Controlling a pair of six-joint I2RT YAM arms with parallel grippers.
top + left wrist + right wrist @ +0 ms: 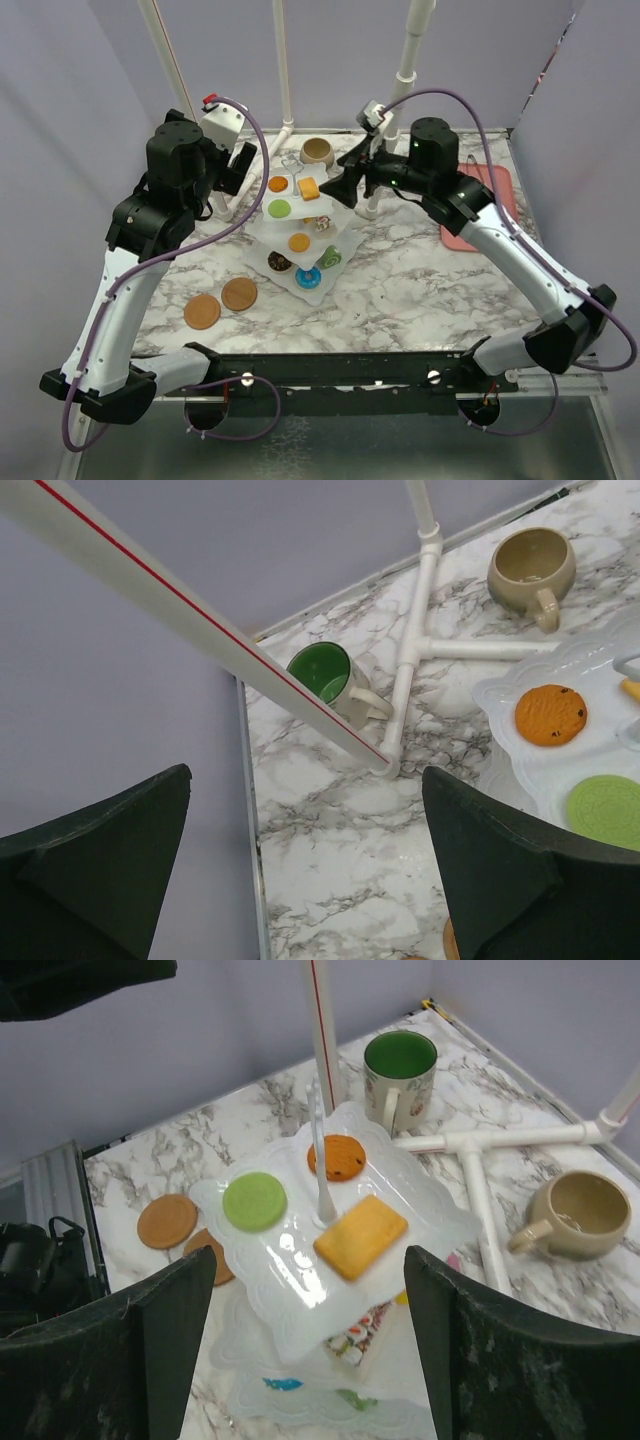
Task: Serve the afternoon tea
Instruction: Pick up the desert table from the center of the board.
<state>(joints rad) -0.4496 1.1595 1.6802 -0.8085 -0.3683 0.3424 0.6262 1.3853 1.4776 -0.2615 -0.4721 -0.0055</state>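
The white three-tier stand [262, 250] stands mid-table with toy pastries on every tier. Its top plate [290, 1280] holds a green disc [254, 1201], an orange cookie [336, 1157] and a yellow biscuit [361, 1236]. The green-lined mug [400, 1070] and the tan mug [578, 1215] stand behind the stand. My right gripper [345, 190] is open and empty, above the top tier's right side [310, 1350]. My left gripper [240, 170] is open and empty, over bare marble left of the stand [305, 870], with the green-lined mug [325, 675] ahead of it.
A white PVC pipe frame [410, 670] lies on the table between the mugs, with upright poles behind. Two brown discs [220, 302] lie front left of the stand. A flat pink tray [490, 210] lies at the right. Grey walls close the table's left and back edges.
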